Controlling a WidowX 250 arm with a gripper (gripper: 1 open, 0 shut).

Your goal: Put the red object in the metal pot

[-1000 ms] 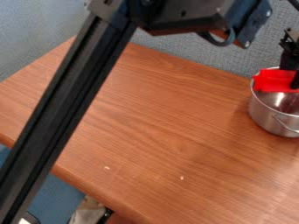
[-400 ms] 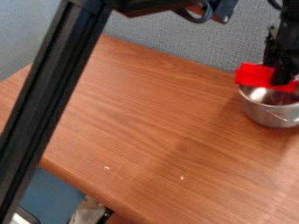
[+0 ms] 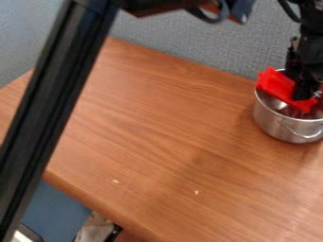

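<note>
The red object [image 3: 277,83] is a bright red block, held tilted over the left rim of the metal pot [image 3: 282,125]. The pot is shiny and round and stands at the right edge of the view on the wooden table [image 3: 164,123]. My black gripper [image 3: 303,85] comes straight down from above and is shut on the red object. Its fingertips reach into the pot's mouth. Part of the block is hidden behind the fingers, and the pot's right side is cut off by the frame.
A thick black arm link [image 3: 57,123] runs diagonally across the left of the view and hides part of the table. The table's near edge [image 3: 127,213] runs along the bottom left, with the floor below it. A blue-grey wall [image 3: 51,38] lies behind.
The gripper has sunk a little with the red object, so the block now sits at the pot's rim instead of above it. The wrist has rolled slightly.
</note>
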